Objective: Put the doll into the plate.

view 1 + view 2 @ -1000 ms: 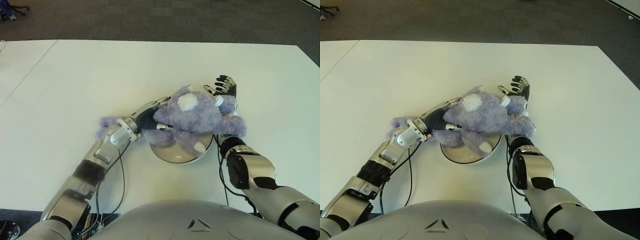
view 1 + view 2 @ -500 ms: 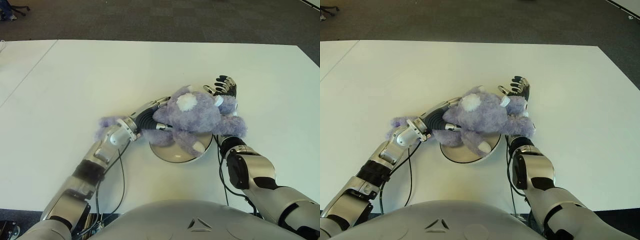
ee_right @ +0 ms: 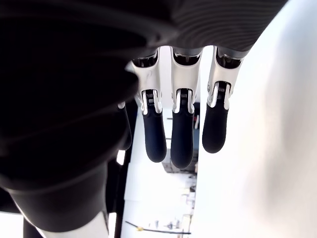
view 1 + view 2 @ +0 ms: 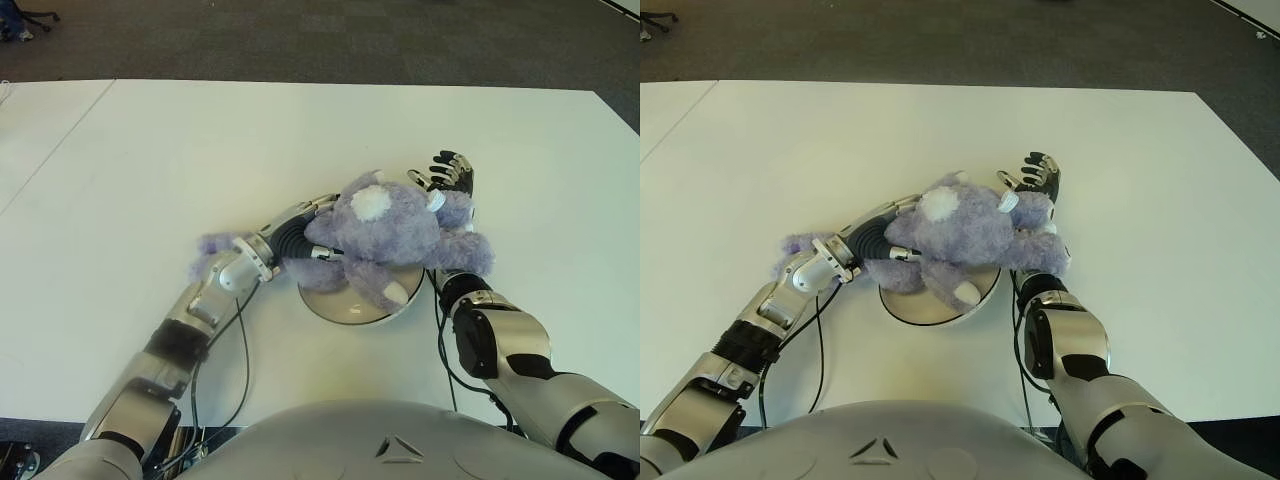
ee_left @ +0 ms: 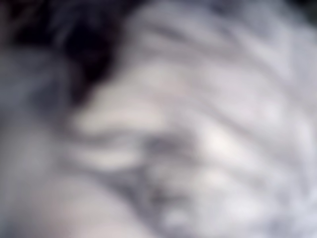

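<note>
Since the earlier frame the doll (image 4: 385,240) had stayed in the same place over the plate (image 4: 345,307) — you did not move it. Your left hand (image 4: 300,240) pressed against its left side, but I could not tell the state of its fingers. Your right hand (image 4: 445,185) was at the doll's far right side — its fingers (image 3: 181,129) were stretched out and held nothing.

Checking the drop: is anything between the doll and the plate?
Nothing visible. The doll sits directly over the plate, one foot over its dish, held between the left robot hand and the right robot hand.
</note>
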`<state>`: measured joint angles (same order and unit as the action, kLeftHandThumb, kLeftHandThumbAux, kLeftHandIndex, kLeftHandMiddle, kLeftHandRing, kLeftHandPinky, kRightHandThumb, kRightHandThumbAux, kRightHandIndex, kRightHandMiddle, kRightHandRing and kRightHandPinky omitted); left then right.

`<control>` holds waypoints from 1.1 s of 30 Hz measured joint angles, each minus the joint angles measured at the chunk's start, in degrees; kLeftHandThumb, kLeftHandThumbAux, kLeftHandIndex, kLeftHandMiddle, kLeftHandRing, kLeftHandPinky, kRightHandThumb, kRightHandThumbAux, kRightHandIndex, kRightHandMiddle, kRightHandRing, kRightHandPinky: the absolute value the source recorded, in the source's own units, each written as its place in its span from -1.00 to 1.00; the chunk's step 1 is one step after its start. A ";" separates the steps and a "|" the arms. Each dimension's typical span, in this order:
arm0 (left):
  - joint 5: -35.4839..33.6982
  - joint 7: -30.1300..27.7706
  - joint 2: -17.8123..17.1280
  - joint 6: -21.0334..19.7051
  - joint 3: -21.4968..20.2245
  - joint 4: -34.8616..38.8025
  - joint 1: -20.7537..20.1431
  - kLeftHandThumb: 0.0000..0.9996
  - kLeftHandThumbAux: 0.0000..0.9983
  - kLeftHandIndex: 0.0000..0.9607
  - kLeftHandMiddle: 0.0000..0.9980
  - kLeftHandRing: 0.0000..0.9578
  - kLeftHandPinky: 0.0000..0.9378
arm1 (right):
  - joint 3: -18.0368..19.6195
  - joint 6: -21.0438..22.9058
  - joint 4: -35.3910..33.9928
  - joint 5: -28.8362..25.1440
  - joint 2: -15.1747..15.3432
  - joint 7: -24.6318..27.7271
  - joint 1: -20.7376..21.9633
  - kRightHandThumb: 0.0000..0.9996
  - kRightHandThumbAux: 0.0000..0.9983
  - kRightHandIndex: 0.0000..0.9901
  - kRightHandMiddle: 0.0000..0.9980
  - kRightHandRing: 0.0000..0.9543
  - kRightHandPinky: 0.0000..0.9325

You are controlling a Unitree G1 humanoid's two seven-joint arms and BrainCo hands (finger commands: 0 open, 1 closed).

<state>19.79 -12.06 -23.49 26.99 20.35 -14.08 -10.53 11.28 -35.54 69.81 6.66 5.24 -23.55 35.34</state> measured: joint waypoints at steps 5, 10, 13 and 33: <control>0.09 0.00 -0.17 0.00 0.01 0.10 0.00 -0.92 -0.09 -1.00 -0.96 -0.96 -1.00 | 0.04 0.00 0.00 -0.02 -0.02 0.22 0.00 -0.96 0.87 -0.41 -0.34 -0.24 -0.19; 0.72 0.60 -0.56 0.43 0.02 0.31 0.05 -0.79 -0.40 -1.00 -1.00 -1.00 -1.00 | 0.16 -0.02 0.00 -0.05 -0.06 0.81 0.00 -0.93 0.86 -0.40 -0.32 -0.24 -0.24; 2.32 1.94 -0.96 1.51 0.06 0.73 0.28 -0.72 -0.53 -1.00 -1.00 -1.00 -1.00 | 0.16 -0.02 0.00 -0.04 -0.08 0.84 0.00 -0.96 0.84 -0.40 -0.31 -0.25 -0.28; 9.24 3.59 -4.01 0.52 0.02 7.94 3.02 -0.60 -0.73 -1.00 -1.00 -1.00 -1.00 | -0.14 0.03 0.00 0.05 -0.09 0.21 0.02 -1.00 0.81 -0.40 -0.31 -0.25 -0.26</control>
<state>29.02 -8.47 -27.49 27.51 20.38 -6.14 -7.51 11.15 -35.51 69.80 6.71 5.15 -23.34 35.36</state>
